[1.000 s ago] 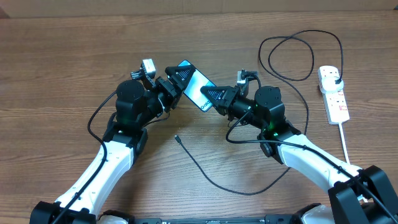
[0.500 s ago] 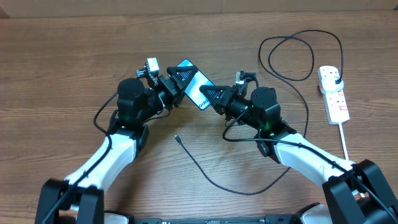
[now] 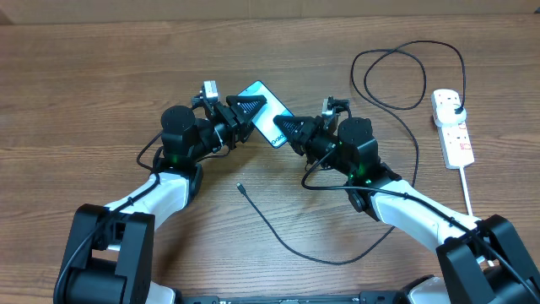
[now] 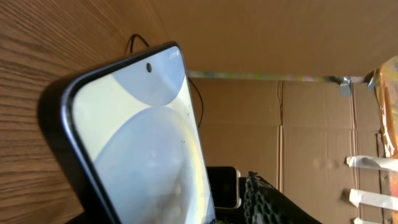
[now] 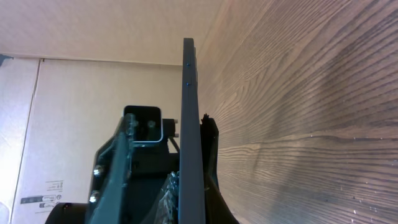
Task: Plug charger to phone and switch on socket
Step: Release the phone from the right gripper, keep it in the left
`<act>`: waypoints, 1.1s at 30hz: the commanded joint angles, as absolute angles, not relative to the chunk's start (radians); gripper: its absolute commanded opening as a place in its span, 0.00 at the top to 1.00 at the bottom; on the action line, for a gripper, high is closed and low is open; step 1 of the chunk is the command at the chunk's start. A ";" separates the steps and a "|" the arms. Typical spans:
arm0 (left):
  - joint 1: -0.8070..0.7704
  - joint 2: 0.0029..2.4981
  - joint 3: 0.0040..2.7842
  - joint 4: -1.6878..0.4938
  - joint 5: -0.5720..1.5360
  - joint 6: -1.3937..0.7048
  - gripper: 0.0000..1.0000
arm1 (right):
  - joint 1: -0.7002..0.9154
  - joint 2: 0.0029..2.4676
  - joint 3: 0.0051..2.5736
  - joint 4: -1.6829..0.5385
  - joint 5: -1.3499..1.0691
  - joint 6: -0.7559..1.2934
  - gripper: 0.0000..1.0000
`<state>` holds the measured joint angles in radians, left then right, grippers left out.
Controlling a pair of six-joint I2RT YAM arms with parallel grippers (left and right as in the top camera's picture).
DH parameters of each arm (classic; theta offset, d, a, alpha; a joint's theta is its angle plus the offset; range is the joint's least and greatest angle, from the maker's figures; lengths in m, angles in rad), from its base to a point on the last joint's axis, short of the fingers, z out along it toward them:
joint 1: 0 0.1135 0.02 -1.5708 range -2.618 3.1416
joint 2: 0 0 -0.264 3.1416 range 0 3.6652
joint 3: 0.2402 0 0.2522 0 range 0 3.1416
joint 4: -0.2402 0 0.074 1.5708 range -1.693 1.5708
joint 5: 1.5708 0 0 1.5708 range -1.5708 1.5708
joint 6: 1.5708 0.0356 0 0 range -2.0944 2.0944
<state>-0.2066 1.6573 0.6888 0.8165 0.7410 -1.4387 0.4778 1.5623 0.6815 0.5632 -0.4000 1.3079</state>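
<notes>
Phone (image 3: 267, 105) is held above mid-table between both arms, screen up and tilted. Right gripper (image 3: 285, 131) is pinched onto its near end, and my right wrist cam shows the phone (image 5: 189, 137) edge-on between the fingers. Left gripper (image 3: 245, 114) is at the phone's left edge; I can't tell if it's clamped or just straddling it. Left wrist cam is partly filled by the screen (image 4: 143, 143). Charger (image 3: 278, 236) is loose on the table, small tip (image 3: 240, 188) near the arms and apart from the phone. Socket (image 3: 451, 127) is far right.
</notes>
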 commanded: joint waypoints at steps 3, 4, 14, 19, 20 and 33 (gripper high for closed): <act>-0.210 1.649 0.703 0.850 0.751 -1.457 0.58 | 0.492 1.568 0.686 0.545 -0.389 1.282 0.96; -0.210 1.649 0.703 0.850 0.748 -1.462 0.60 | 0.496 1.568 0.686 0.545 -0.389 1.282 0.96; -0.210 1.649 0.703 0.883 0.750 -1.482 0.67 | 0.544 1.568 0.686 0.544 -0.378 1.321 0.96; -0.210 1.649 0.703 0.945 0.752 -1.513 0.73 | 0.544 1.568 0.686 0.536 -0.381 1.340 0.96; -0.210 1.649 0.703 0.950 0.752 -1.518 0.75 | 0.544 1.568 0.686 0.537 -0.382 1.340 0.96; -0.210 1.649 0.703 0.951 0.761 -1.519 0.91 | 0.544 1.568 0.686 0.536 -0.413 1.339 0.79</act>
